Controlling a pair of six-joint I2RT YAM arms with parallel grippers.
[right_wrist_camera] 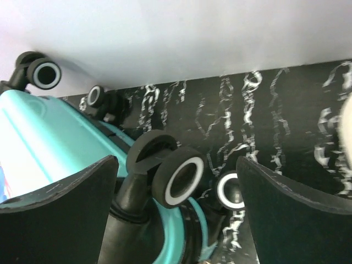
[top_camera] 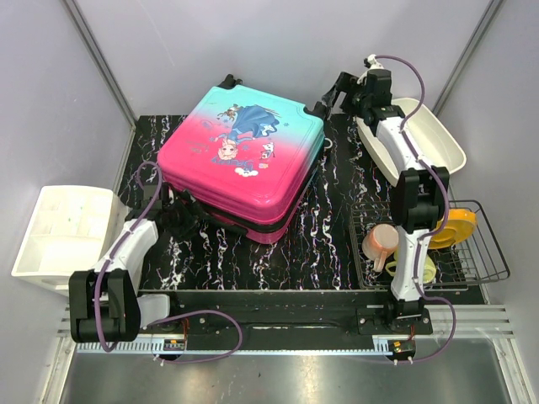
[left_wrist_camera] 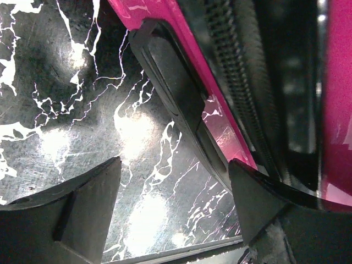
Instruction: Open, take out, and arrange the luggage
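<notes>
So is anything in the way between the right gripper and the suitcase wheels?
No, nothing visible. The open right gripper points straight at a black wheel on the luggage, with no other object between them.

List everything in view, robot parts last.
Hard-shell child's suitcase: one, pink-to-teal, lying mid-table.
Suitcase caster wheels: several, black with white rings, far end.
Oval plastic tub: one, white, far right.
Wire dish rack: one, black, near right.
Plastic cup: one, pink, in rack.
Plate: one, orange-yellow, in rack.
Unclear dish: one, pale yellow, in rack.
Compartmented plastic bin: one, white, left of table.
Marbled tabletop: one, black with white veins, under suitcase.
Left gripper: one, black, open, by suitcase's near-left edge.
Right gripper: one, black, open, at the wheels.
</notes>
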